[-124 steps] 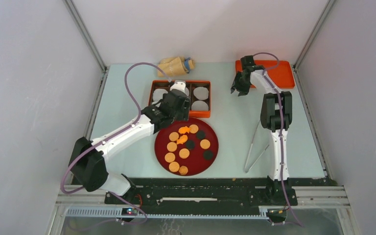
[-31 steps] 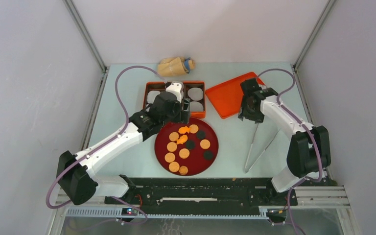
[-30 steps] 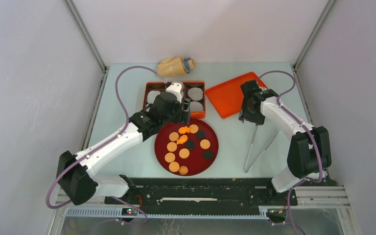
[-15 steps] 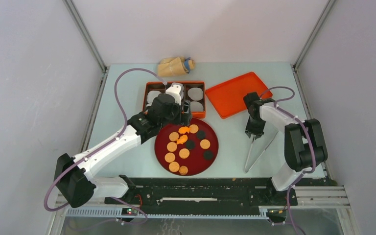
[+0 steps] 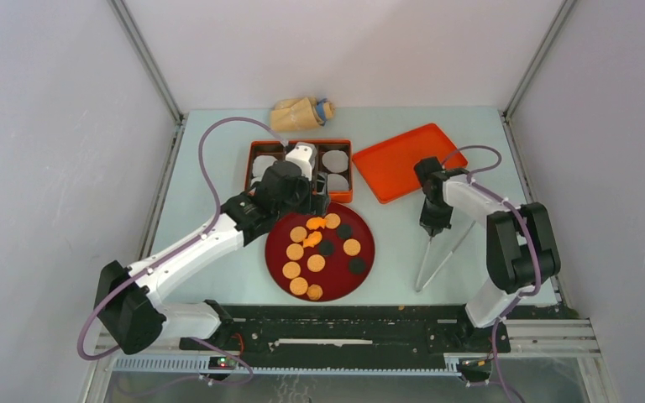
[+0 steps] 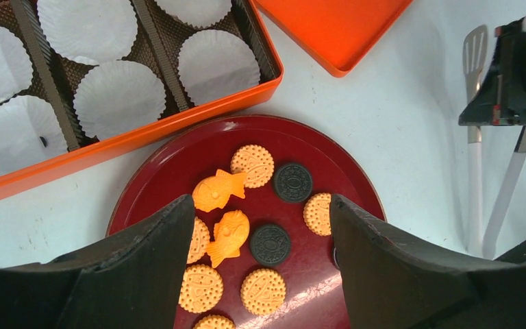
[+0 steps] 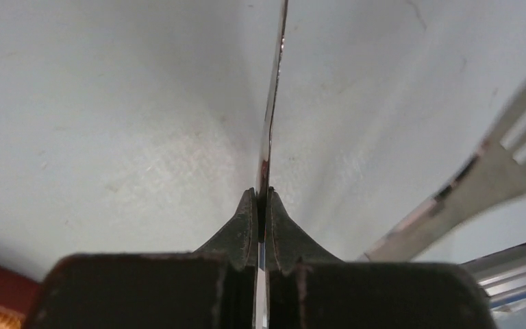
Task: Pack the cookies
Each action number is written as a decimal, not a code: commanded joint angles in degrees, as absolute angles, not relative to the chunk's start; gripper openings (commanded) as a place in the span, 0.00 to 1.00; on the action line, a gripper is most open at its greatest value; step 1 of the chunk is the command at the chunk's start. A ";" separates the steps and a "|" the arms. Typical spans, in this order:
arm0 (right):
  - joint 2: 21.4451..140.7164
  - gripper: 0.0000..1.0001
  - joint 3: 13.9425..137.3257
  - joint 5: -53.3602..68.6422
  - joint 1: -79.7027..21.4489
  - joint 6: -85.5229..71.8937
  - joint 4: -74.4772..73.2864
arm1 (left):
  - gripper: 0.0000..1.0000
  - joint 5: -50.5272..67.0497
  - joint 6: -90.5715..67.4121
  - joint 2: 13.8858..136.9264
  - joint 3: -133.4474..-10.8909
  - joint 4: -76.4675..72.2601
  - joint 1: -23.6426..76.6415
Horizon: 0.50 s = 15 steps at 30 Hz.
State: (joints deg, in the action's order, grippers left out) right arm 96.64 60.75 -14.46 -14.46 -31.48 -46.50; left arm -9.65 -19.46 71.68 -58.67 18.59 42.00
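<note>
The cookies (image 5: 317, 248) lie on a dark red plate (image 5: 341, 274): tan discs (image 6: 253, 166), black discs (image 6: 292, 181) and orange fish-shaped pieces (image 6: 218, 190). My left gripper (image 6: 261, 205) hovers open over the plate's far side, nothing between its fingers (image 6: 171, 240). An orange box (image 5: 341, 198) holding white paper liners (image 6: 118, 98) sits just behind the plate. My right gripper (image 5: 433, 228) is down at the table to the plate's right, shut on one thin arm of the metal tongs (image 7: 272, 103). The tongs' other arm (image 7: 466, 192) lies free beside it.
An orange lid (image 5: 403, 159) lies tilted behind the right gripper. A tan bag (image 5: 301, 112) sits at the back of the table. The tongs (image 5: 437, 256) stretch toward the near edge. The left arm's cable loops over the box's left side.
The right gripper came down from beside the orange lid to the tongs' top end and shut on one arm. The left arm barely moved.
</note>
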 commanded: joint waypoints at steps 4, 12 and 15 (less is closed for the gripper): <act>91.77 0.00 71.26 -21.14 -21.39 -22.43 -49.31 | 0.77 -9.57 -19.94 71.99 -59.85 18.19 42.26; 101.83 0.00 83.08 -12.07 -21.09 -7.80 -48.92 | 0.77 -11.04 -19.95 72.95 -61.13 18.73 42.24; 106.08 0.00 86.96 -8.25 -19.60 -6.24 -49.28 | 0.77 -11.36 -20.27 73.56 -61.71 18.76 42.19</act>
State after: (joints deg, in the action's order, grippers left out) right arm 101.60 82.65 -13.10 -21.17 -12.73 -48.47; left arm -10.33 -19.53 72.84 -58.72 18.76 42.00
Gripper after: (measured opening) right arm 0.018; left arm 0.771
